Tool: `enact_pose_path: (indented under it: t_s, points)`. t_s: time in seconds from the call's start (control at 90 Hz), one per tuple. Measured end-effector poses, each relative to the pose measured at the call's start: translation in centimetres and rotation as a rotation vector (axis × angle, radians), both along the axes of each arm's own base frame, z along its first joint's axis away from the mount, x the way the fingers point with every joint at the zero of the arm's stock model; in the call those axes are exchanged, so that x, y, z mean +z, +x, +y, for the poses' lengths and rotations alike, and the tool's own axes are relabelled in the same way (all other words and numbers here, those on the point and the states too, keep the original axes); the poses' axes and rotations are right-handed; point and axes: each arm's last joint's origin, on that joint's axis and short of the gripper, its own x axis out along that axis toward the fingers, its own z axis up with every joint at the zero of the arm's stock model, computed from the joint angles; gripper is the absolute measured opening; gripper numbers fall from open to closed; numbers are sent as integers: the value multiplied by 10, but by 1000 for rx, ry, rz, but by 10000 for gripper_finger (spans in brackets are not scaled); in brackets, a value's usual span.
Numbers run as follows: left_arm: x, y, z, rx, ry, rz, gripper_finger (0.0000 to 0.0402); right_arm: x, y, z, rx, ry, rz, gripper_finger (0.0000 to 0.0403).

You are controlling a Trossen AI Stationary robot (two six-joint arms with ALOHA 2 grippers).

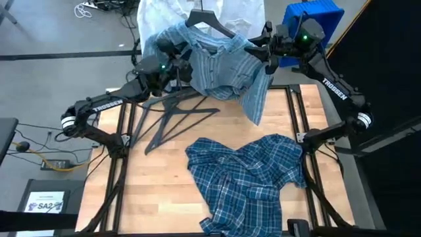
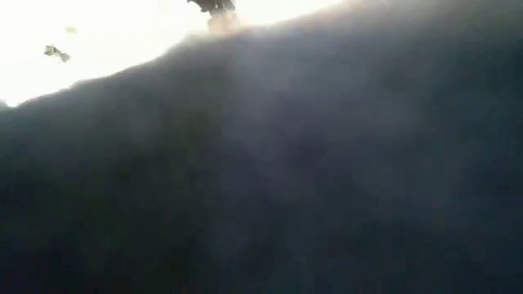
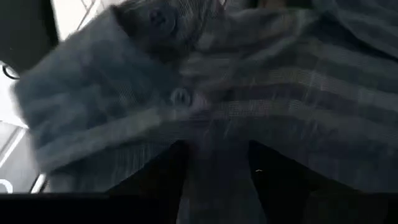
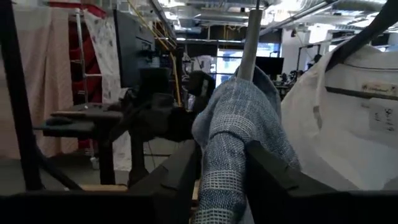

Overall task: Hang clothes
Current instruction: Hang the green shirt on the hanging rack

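Plaid shirt (image 1: pixel 247 181) lies crumpled on table (image 1: pixel 164 187) near front; hanger (image 1: pixel 174 122) flat behind it. At back, L claw (image 1: pixel 176 62) & R claw (image 1: pixel 266 56) each pinch striped shirt (image 1: pixel 227 69), held up in front of white shirt (image 1: pixel 164 16)

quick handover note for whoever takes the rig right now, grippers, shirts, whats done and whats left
Left gripper: shut on the striped shirt, at its left side near the table's far edge.
Right gripper: shut on the same shirt's other side.
The striped shirt is held up between both arms on a hanger, its tail drooping to the table.
White shirt: already hanging behind it.
Plaid shirt: crumpled on the table, untouched.
Two spare hangers lie on the table at the left.
Left: finish the striped shirt, then hang the plaid one.
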Motion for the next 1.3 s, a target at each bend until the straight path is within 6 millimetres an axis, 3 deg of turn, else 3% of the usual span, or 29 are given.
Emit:
enact_pose_path:
  t_s: [0.322,0.411,0.511,0.567,0.856,1.111,1.3]
  points:
    - [-15,21,10,23,60,65,148,0,10,11,47,23,2,88]
    - [-11,20,10,34,83,31,109,0,10,10,9,26,-6,88]
    - [-8,19,10,42,96,2,32,3,10,9,-50,14,-28,88]
    - [-6,18,12,52,105,18,14,4,9,9,-67,6,-37,88]
    - [13,7,28,46,180,-20,4,15,8,2,-213,-55,-190,86]
    - [22,1,35,78,198,6,3,-2,26,-32,-183,35,-275,86]
    - [22,0,34,124,217,72,0,-7,32,-38,-143,62,-286,86]
